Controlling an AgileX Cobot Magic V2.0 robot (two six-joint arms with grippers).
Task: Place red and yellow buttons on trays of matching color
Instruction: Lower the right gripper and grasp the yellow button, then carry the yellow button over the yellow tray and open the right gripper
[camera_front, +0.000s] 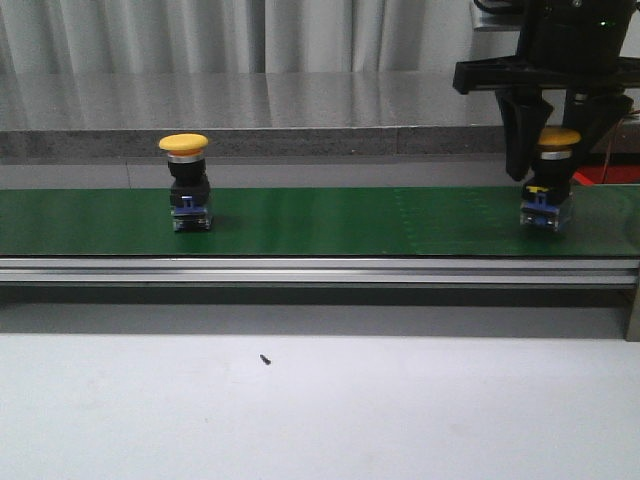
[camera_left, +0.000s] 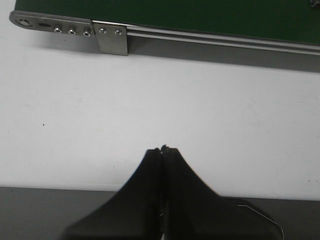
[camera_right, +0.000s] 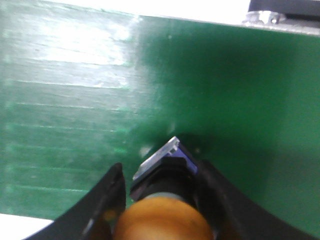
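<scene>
A long green belt runs across a white table. Two yellow-capped buttons stand upright on it, well apart. The left button stands alone. The right button sits between the fingers of the right gripper, which reaches down from above with its jaws apart on either side of the cap; whether they touch it is unclear. The left gripper hangs over bare table near the belt's metal end, jaws pressed together.
</scene>
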